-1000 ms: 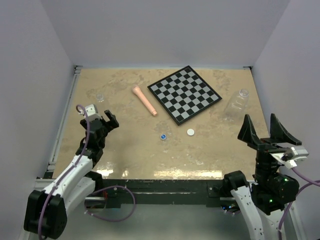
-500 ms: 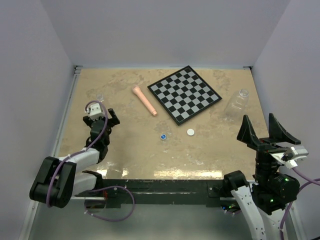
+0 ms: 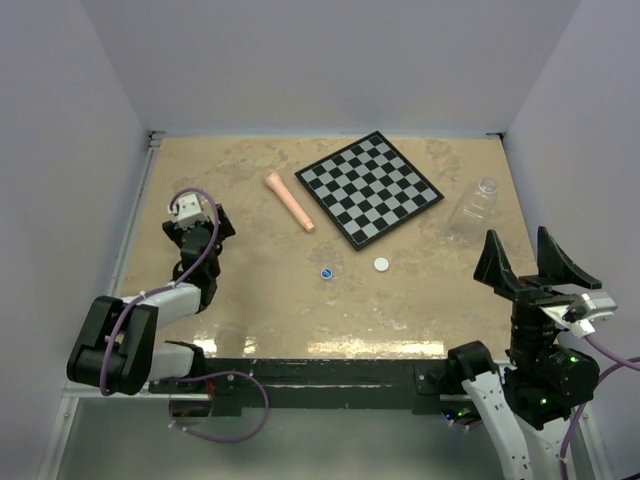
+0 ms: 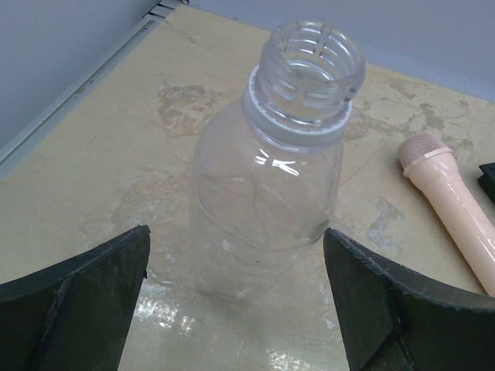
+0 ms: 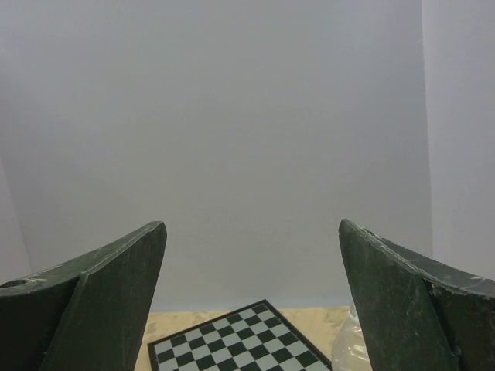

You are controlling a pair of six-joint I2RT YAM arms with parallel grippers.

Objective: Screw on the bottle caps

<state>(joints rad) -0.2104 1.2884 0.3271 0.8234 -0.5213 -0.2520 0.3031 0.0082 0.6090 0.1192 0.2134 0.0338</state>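
The tiny clear bottle (image 4: 271, 178) stands upright and uncapped, its body just ahead of and between my left gripper's (image 4: 236, 241) open fingers, untouched. In the top view my left gripper (image 3: 198, 218) is at the far left and its wrist hides that bottle. The blue cap (image 3: 326, 272) and the white cap (image 3: 381, 264) lie mid-table. The larger clear bottle (image 3: 473, 205) is at the right, uncapped; it also shows in the right wrist view (image 5: 348, 349). My right gripper (image 3: 528, 262) is open, empty, raised over the near right.
A pink tapered stick (image 3: 289, 201) lies right of the tiny bottle, also in the left wrist view (image 4: 456, 201). A chessboard (image 3: 370, 188) lies at the back centre. A metal rail (image 3: 130, 230) and the wall run along the left edge.
My left gripper has swung left and forward, so its open fingers now flank the tiny bottle. The right arm and both caps have not moved.
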